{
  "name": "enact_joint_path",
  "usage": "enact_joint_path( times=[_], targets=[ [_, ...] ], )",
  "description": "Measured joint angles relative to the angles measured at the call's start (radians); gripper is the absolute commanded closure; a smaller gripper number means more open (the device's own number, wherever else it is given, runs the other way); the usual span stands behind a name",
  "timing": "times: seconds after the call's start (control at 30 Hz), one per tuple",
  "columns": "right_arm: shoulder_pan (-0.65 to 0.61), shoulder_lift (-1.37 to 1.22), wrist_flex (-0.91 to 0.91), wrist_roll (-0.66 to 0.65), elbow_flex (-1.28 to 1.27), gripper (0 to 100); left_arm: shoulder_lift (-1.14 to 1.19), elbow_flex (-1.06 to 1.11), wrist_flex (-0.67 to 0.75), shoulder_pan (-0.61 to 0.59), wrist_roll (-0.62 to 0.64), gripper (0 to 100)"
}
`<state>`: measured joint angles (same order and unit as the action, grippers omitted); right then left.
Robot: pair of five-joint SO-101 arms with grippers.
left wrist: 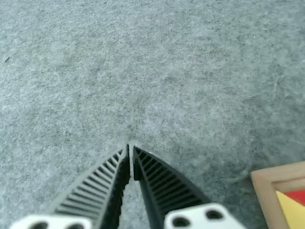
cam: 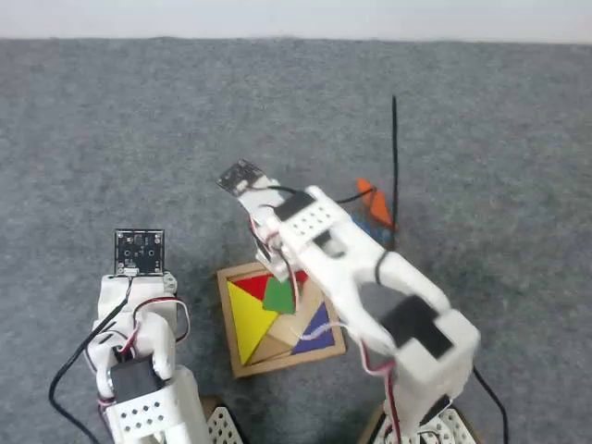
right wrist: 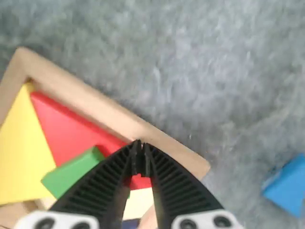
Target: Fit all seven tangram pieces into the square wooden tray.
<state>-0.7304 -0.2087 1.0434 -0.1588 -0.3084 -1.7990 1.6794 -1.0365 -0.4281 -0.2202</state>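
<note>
the right gripper (right wrist: 138, 145) hangs over the far rim of the wooden tray (right wrist: 95, 107), claw clenched on nothing, tips above the red triangle (right wrist: 71, 133). a green piece (right wrist: 71, 174) seems to lie loose atop the red and the yellow triangle (right wrist: 19, 152). a blue piece (right wrist: 286, 191) and an orange piece (cam: 375, 205) lie on the carpet (cam: 139, 120) beyond the tray. the left gripper (left wrist: 129, 151), also clenched and empty, sits over carpet beside the tray

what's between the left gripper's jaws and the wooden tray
Bare grey carpet, in the left wrist view, from the left gripper to the wooden tray corner.
</note>
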Motion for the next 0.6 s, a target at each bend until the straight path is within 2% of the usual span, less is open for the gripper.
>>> enact_joint_path(
  times=[0.3, 0.6],
  targets=[
    [-0.017, 0.350, -0.063, -0.002, -0.338, 99.1, 0.000, 0.000, 0.000, 0.000, 0.000, 99],
    [-0.026, 0.448, -0.138, -0.002, -0.376, 99.1, 0.000, 0.002, 0.000, 0.000, 0.000, 99]
  ],
)
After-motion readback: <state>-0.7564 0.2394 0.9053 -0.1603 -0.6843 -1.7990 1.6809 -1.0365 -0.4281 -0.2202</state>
